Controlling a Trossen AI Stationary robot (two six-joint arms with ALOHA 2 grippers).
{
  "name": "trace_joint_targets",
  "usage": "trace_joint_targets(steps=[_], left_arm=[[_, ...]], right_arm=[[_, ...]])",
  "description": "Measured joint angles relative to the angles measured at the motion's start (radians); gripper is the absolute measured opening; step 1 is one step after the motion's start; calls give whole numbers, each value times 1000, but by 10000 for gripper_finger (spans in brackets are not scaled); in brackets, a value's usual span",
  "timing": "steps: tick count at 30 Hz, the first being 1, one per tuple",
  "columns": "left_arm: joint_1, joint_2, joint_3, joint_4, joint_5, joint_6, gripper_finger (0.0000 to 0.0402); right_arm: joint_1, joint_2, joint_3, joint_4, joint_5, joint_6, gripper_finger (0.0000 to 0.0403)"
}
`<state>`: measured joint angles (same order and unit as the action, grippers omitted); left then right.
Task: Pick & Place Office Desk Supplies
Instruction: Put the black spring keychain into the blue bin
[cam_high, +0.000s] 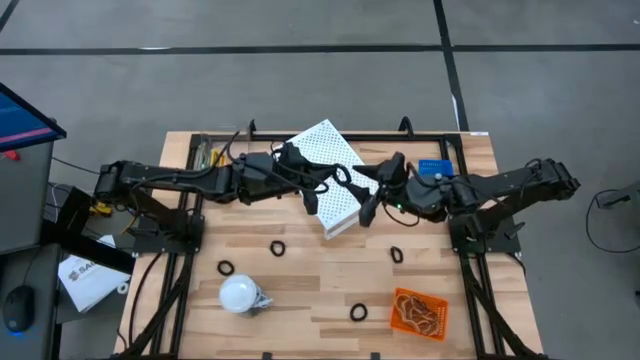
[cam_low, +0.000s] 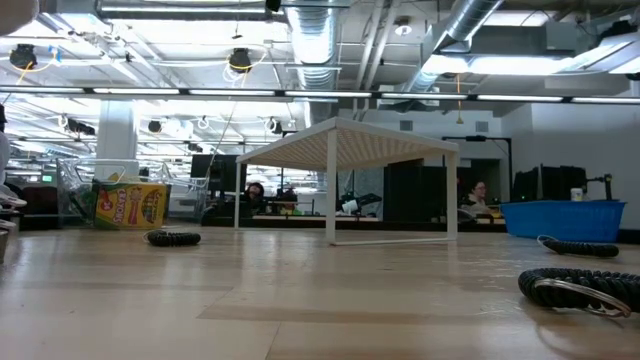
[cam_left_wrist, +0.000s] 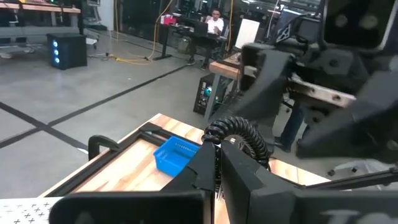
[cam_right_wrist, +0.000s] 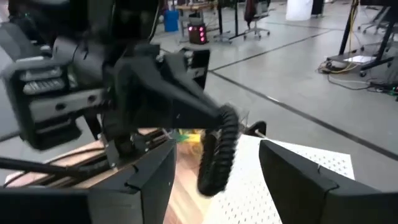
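The white perforated box (cam_high: 330, 172) stands on its legs mid-table, like a canopy in the low view (cam_low: 345, 140). My left gripper (cam_high: 312, 195) hovers high over its middle, fingers shut (cam_left_wrist: 217, 168) on a black ring. My right gripper (cam_high: 368, 195) is at the box's right edge, open, with the perforated top (cam_right_wrist: 249, 193) showing between its fingers (cam_right_wrist: 217, 162). A yellow-and-green crayon box (cam_low: 132, 205) lies at the far left (cam_high: 203, 152). Several black rings lie on the wood, one (cam_high: 277, 247) near the box and another (cam_high: 396, 254) to its right. Tan rubber bands (cam_high: 418, 312) fill an orange tray. My left gripper is shut on the ring well above the white box's middle, with the perforated top (cam_left_wrist: 25, 208) below it. Its fingertips are in view, and it does not touch the box.
A blue basket (cam_high: 435, 168) sits at the far right behind the right arm. A white bulb-like object (cam_high: 240, 293) lies near the front left. Bare wood lies between the box and the near edge, dotted with rings (cam_low: 173, 238). The two arms nearly meet over the box.
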<state>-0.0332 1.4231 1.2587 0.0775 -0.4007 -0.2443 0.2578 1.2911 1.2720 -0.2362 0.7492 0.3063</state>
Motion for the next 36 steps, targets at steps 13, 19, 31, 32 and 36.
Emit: trace_joint_targets(steps=[13, 19, 31, 32, 36], left_arm=[[-8, 1, 0, 35, 0, 0, 2], [-8, 1, 0, 35, 1, 0, 2], [-7, -24, 2, -164, 60, -32, 33], [-9, -32, 1, -216, 61, -47, 42], [-24, -53, 1, -352, 87, -52, 81]], right_arm=[[-33, 6, 0, -3, -54, 7, 172], [-33, 6, 0, -7, -99, 23, 55], [-23, -16, 0, -29, -67, 79, 6], [-22, -24, 0, -25, -57, 79, 5], [-23, -71, 0, -106, 11, 83, 5]])
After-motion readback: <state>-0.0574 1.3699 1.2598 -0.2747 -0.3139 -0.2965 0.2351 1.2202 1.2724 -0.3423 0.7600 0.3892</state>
